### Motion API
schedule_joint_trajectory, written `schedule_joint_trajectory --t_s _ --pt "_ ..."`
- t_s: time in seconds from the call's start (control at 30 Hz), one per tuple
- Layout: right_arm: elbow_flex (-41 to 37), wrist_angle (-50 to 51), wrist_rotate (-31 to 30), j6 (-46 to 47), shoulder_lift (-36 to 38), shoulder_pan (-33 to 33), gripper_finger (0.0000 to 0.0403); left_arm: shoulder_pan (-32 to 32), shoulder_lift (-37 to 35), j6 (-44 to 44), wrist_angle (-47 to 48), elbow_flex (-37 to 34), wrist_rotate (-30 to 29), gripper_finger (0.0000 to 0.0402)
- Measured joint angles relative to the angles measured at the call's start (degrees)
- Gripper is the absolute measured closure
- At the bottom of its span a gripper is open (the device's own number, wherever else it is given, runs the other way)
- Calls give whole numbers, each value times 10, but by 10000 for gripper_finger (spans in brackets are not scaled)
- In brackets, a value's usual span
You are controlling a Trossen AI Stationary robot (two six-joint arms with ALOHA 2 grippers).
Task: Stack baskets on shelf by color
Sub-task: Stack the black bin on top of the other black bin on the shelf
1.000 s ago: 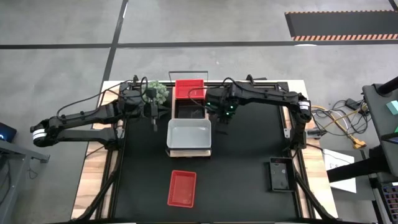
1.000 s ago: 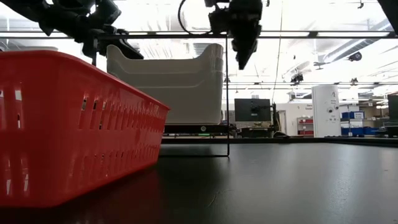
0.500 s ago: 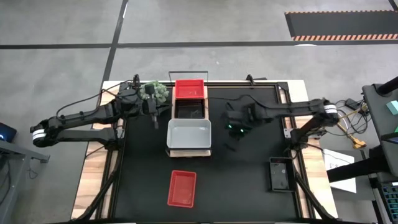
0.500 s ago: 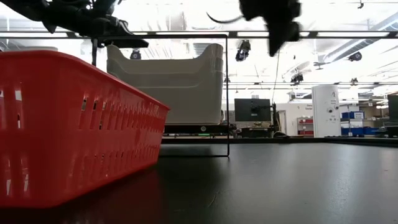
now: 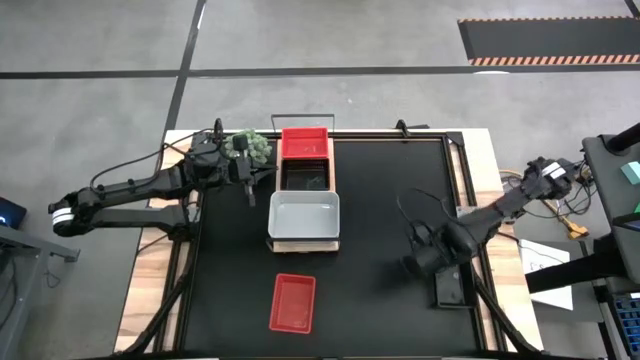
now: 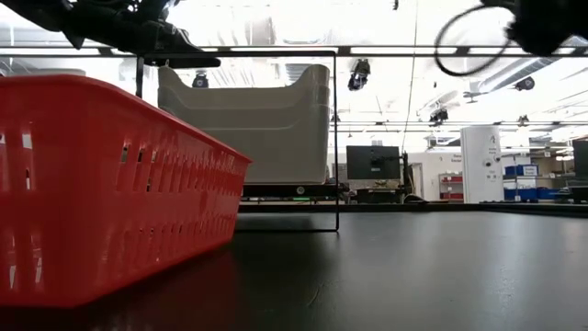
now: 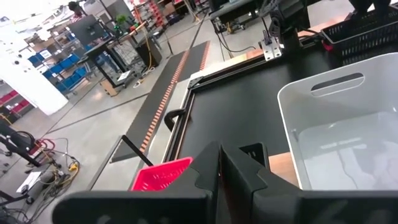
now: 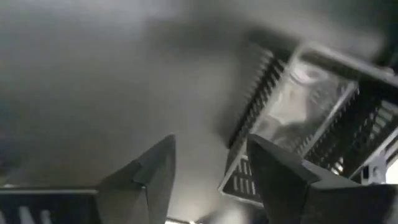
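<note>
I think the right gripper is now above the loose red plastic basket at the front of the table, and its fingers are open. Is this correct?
Not quite. The right gripper is open, but the high view shows it by the black slotted plastic basket near the black table's right edge. The loose red plastic basket lies apart, with no gripper over it.

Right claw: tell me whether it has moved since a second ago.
Yes. The right claw has swung away from the shelf, toward the black basket at the table's right edge.
</note>
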State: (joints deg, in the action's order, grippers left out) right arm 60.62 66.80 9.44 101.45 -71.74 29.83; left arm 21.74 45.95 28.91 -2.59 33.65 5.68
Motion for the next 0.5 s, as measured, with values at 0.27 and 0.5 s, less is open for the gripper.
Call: schedule_joint_trajectory --t_s 0.27,0.5 --pt "-56 -15 0 115 -26 59 205 0 0 -1 0 -2 0 402" --pt "-81 -46 24 104 -62 60 218 0 1 -3 1 -8 0 402"
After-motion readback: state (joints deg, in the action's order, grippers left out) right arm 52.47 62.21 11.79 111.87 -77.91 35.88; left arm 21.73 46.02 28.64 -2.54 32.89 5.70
